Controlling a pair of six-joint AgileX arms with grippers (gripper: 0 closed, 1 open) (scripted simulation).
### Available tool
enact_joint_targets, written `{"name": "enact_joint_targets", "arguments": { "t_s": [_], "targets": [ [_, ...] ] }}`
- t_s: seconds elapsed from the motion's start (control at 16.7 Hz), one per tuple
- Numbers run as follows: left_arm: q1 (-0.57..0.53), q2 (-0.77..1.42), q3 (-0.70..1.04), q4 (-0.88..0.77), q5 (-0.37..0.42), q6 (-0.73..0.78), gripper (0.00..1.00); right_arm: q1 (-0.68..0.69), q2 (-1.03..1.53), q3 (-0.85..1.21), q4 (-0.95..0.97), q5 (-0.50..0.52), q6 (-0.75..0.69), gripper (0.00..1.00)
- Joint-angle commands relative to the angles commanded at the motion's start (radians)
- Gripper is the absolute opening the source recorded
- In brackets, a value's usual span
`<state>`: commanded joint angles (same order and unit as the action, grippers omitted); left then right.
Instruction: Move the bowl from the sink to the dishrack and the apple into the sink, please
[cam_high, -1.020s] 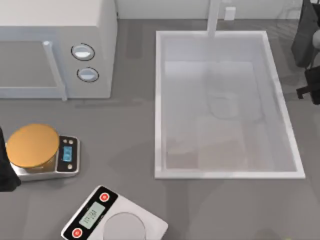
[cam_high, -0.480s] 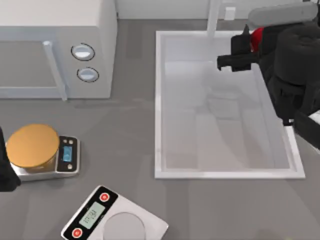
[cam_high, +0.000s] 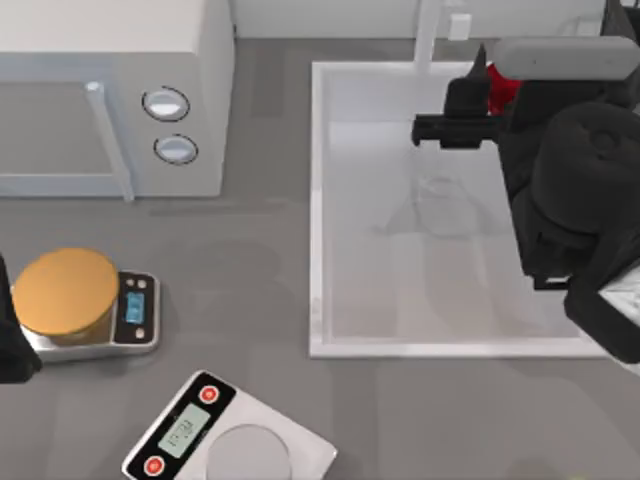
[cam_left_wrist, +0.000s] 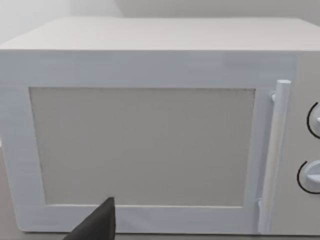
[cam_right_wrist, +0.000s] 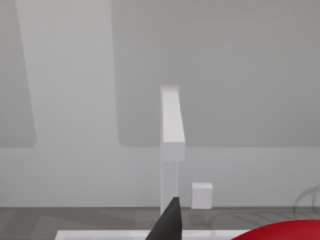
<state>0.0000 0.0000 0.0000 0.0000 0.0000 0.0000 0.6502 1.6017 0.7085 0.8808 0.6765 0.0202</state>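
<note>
I have my right gripper over the sink, near its faucet post, fingers closed around the apple (the left arm stays parked beside the microwave). Releasing from this height, the apple could bounce and roll out.

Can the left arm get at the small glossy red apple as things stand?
Probably not. The small glossy red apple is held by the right gripper over the large white sink, while the left arm sits parked at the table's far left edge, beside the orange-topped scale.

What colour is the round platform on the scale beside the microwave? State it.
Orange, on the scale; top view shows it best.
</note>
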Motion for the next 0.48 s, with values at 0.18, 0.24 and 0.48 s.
{"name": "enact_joint_targets", "arguments": {
  "t_s": [0.18,0.24,0.48],
  "targets": [
    [0.000,0.000,0.000,0.000,0.000,0.000,1.00,-0.005,0.000,0.004,-0.003,-0.003,0.001,0.00],
    [0.000,0.000,0.000,0.000,0.000,0.000,1.00,-0.004,0.002,0.004,0.000,-0.003,0.001,0.00],
    [0.000,0.000,0.000,0.000,0.000,0.000,1.00,0.000,0.098,-0.008,0.108,0.001,0.001,0.00]
  ]
}}
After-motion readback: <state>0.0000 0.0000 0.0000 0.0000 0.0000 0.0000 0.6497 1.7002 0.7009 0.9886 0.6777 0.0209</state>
